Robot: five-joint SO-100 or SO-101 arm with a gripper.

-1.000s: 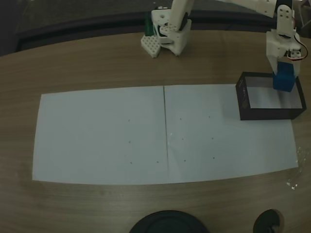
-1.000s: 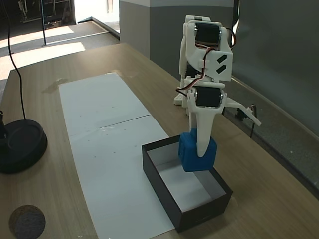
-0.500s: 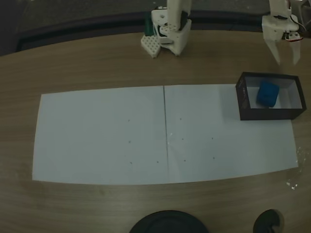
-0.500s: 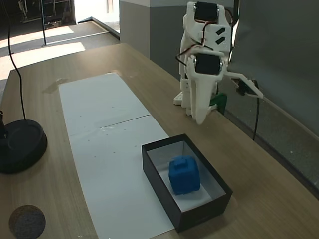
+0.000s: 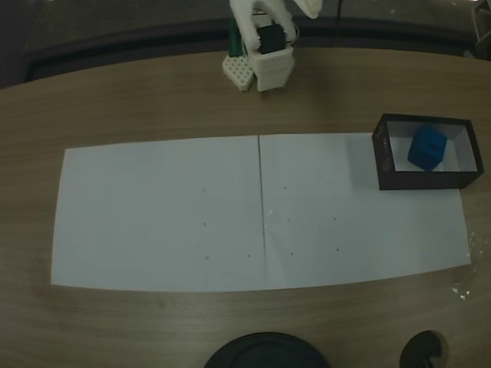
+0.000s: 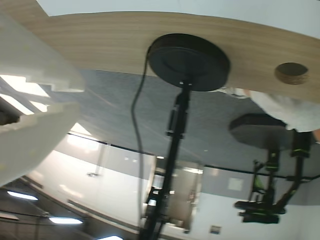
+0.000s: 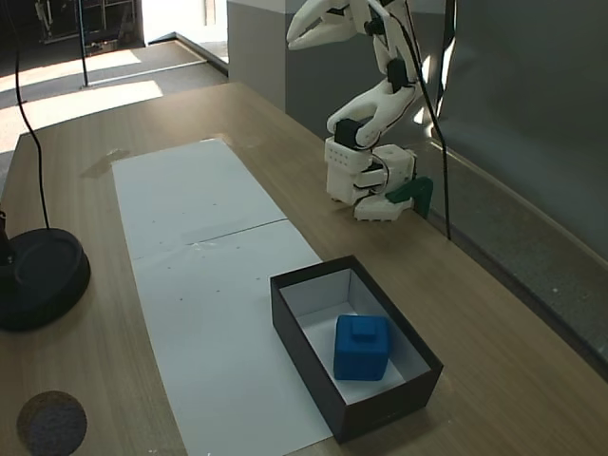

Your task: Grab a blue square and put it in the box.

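The blue square [image 5: 426, 147] lies inside the box [image 5: 381, 161] at the right end of the paper, resting on the pale floor [image 7: 313, 318] with its indented face up [image 7: 362, 346]. Nothing touches it. My gripper [image 7: 294, 38] is raised high above the arm's base, far from the box, fingers pointing away from it. In the wrist view the two white fingers [image 6: 40, 65] show at the left shut, with nothing between them.
Two white paper sheets [image 5: 261, 211] cover the middle of the wooden table. The arm's base [image 5: 261, 57] stands at the far edge. A black round stand base [image 7: 38, 275] and a round table hole [image 7: 52, 423] sit near the front edge.
The gripper opened over the box and the blue square dropped inside. The arm then lifted and swung back over its base.
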